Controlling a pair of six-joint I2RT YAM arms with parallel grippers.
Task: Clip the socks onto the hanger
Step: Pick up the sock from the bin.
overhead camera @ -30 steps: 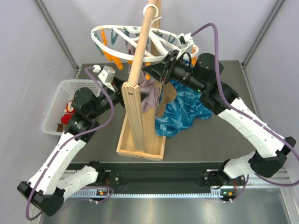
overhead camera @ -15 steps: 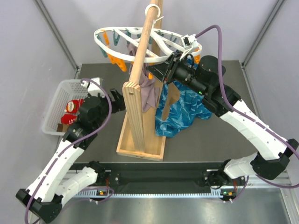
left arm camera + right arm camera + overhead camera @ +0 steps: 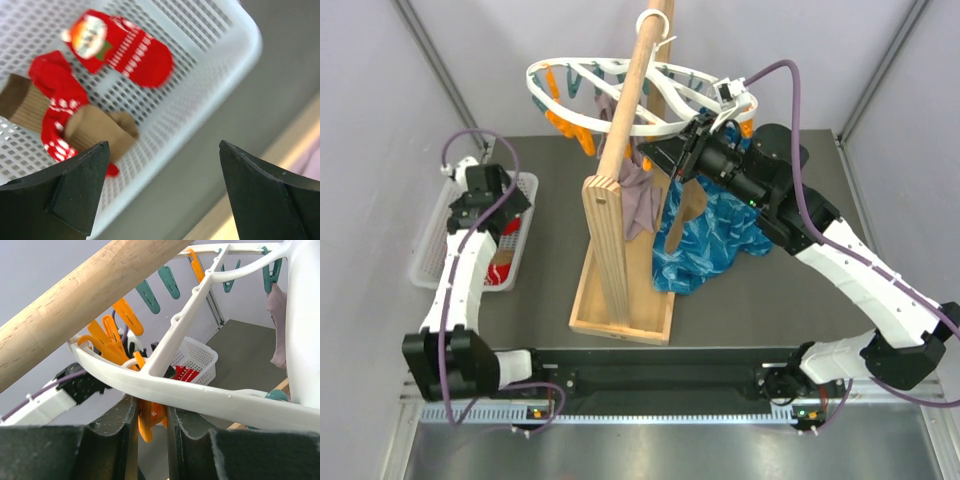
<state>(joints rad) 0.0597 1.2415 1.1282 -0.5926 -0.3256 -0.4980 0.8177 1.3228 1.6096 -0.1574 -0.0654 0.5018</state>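
The right gripper (image 3: pixel 148 415) is standing narrow, its jaws closing on an orange peg (image 3: pixel 146 426) that is hanging beneath the white ring of the hanger (image 3: pixel 200 395). One peg is sitting in the jaws; several more orange and teal pegs are dangling further along the ring. The right arm is reaching high and inward from its base, with the wrist level at the hanger's right side. One mauve sock (image 3: pixel 277 315) is hanging from the ring beside the wooden pole (image 3: pixel 90 305).

The left gripper (image 3: pixel 161 145) is standing wide open and holding nothing, hovering above the white mesh basket (image 3: pixel 220 65). Two red socks (image 3: pixel 130 55) with white pattern are lying in the basket. Tan-brown fabric (image 3: pixel 100 127) is showing in two patches there; whether it is one sock or two cannot be told. The left arm is stretching forward at the left of the counter (image 3: pixel 550 280), wrist pointing down.
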